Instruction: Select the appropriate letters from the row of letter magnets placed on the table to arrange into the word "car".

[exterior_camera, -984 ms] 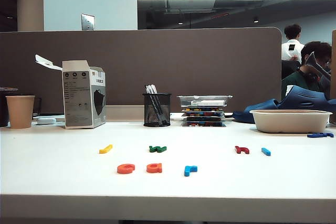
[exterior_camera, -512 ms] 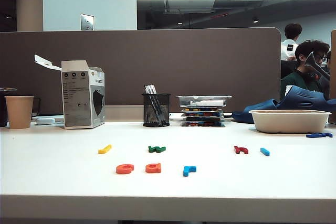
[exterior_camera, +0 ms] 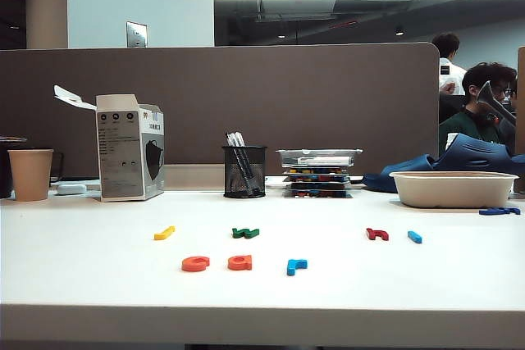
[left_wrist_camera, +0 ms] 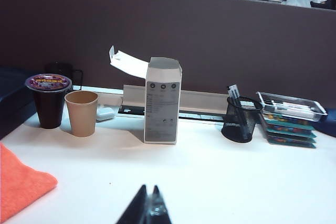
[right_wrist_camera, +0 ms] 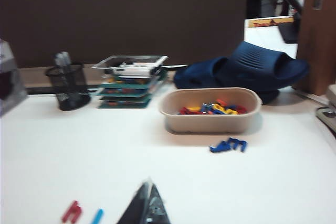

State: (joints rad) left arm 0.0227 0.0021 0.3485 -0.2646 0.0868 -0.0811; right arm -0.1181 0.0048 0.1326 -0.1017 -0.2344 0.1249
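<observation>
sitting in a tidy line near the front of the surface [exterior_camera: 82,284]: orange-red c [exterior_camera: 196,264], orange-red a [exterior_camera: 240,262], light-blue r [exterior_camera: 296,265], spelling "car" as read from the exterior view. lying behind them, well apart: yellow letter [exterior_camera: 164,233], green letter [exterior_camera: 245,233], dark red hooked letter [exterior_camera: 377,234], straight blue letter [exterior_camera: 415,237]. judging the word as already laid out, with little left but keeping clear.

showing in neither arm's case in the exterior view. left gripper [left_wrist_camera: 147,211] peeking in at the edge of its wrist view, fingers pressed together, holding nothing, looking out over the paper cup [left_wrist_camera: 81,113] and white carton [left_wrist_camera: 162,100]. right gripper [right_wrist_camera: 147,206] likewise pinched together and empty, hanging above the surface with the dark red and blue leftovers just beside it and the tan bowl [right_wrist_camera: 210,121] of spare letters farther off.

risking, from here:
- sweeping back low over the front row and nudging c, a or r out of line, since such light flat pieces are likely sliding easily on smooth matte white.
- mistaking the dark red hooked letter for an r, being similar in shape, and dragging it into the word.
- catching the bowl or the loose dark blue letters [right_wrist_camera: 229,145] beside it with a careless swing of the right arm.
</observation>
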